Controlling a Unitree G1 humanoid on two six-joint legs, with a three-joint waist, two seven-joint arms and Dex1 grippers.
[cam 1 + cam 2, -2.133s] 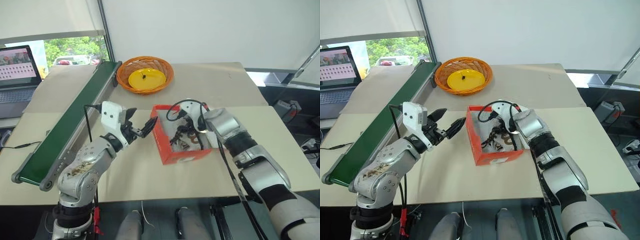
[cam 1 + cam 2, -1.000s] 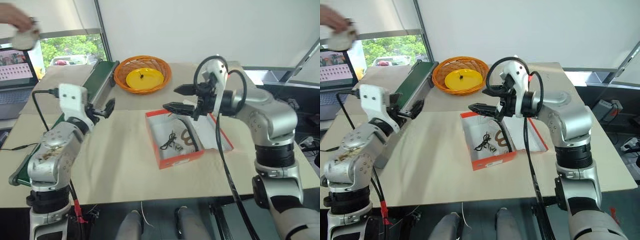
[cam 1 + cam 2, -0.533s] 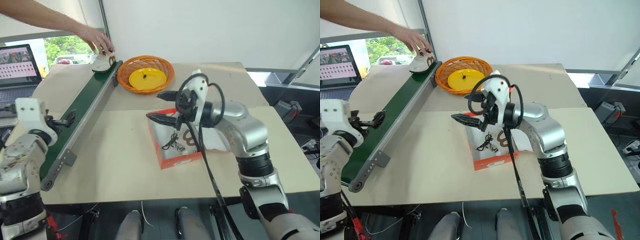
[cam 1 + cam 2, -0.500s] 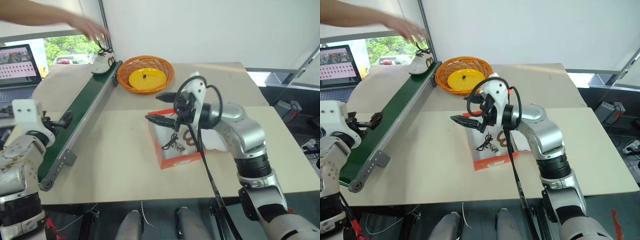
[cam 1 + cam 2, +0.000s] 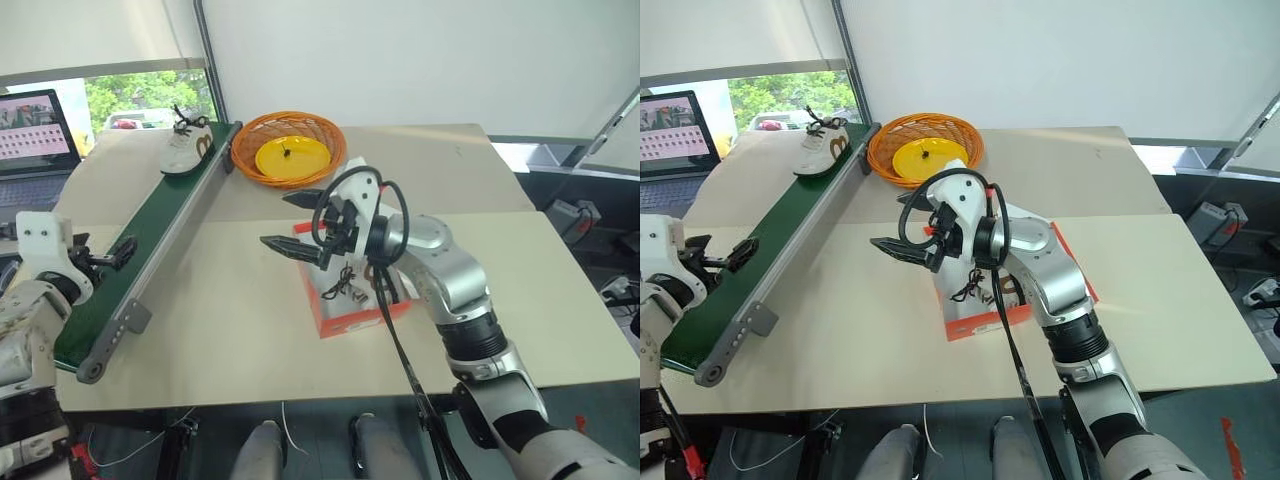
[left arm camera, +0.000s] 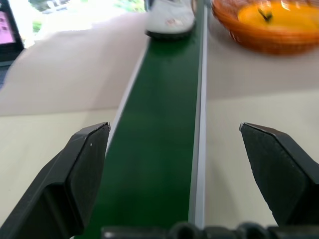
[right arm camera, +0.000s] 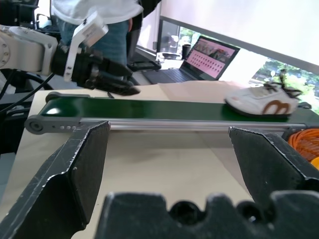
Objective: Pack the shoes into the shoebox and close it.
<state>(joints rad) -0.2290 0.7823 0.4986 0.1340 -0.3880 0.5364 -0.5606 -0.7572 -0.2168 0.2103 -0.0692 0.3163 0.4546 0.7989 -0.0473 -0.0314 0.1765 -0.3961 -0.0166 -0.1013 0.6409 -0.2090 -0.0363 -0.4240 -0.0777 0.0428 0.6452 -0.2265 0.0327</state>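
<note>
- Green and long, the conveyor belt (image 5: 150,255) serves as the landmark; it runs from its near end by the left gripper (image 5: 106,254) to its far end beside the wicker basket (image 5: 291,148); the step in hand looks like fetching the shoe off this belt.
- The shoebox (image 5: 350,300), red-orange with its lid open, stands to the right of the belt, well apart from it; one shoe seems to lie inside it, though dark laces and the right arm hide most of it.
- The right gripper (image 5: 300,222) hangs between the belt and the shoebox, fingers spread wide and holding nothing; best kept high so it does not knock the box wall.
- The left gripper sits over the belt's near end, jaws wide and empty, lined up along the belt.
- The shoe (image 5: 186,148), white with a brown mark, rests on the belt's far end; a good grasp probably waits until it is between the open fingers, then closes across its narrow width.
</note>
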